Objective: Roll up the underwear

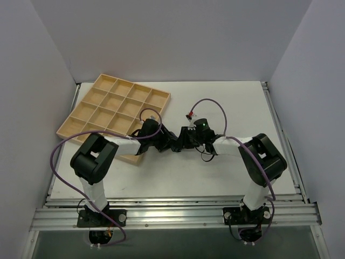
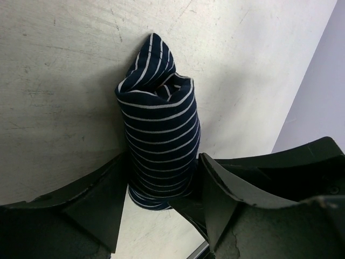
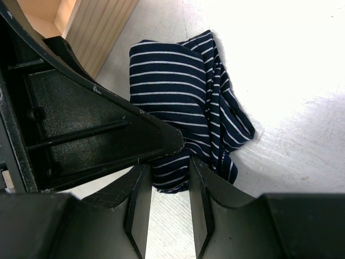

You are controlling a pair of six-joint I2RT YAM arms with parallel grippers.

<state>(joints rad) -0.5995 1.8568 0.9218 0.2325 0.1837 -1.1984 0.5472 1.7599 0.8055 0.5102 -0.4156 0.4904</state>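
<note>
The underwear is a dark navy roll with thin white stripes, lying on the white table. In the left wrist view my left gripper is open around the roll's near end, one finger on each side. In the right wrist view my right gripper is shut on one end of the same garment, whose right side hangs in loose folds. No waistband edge shows. In the top view both grippers, left and right, meet at the table's middle and hide the cloth.
A tan wooden tray with several square cells lies at the back left, its near corner under the left arm. Its wall shows in the right wrist view. My left gripper's black body fills the left of that view. White walls enclose the table.
</note>
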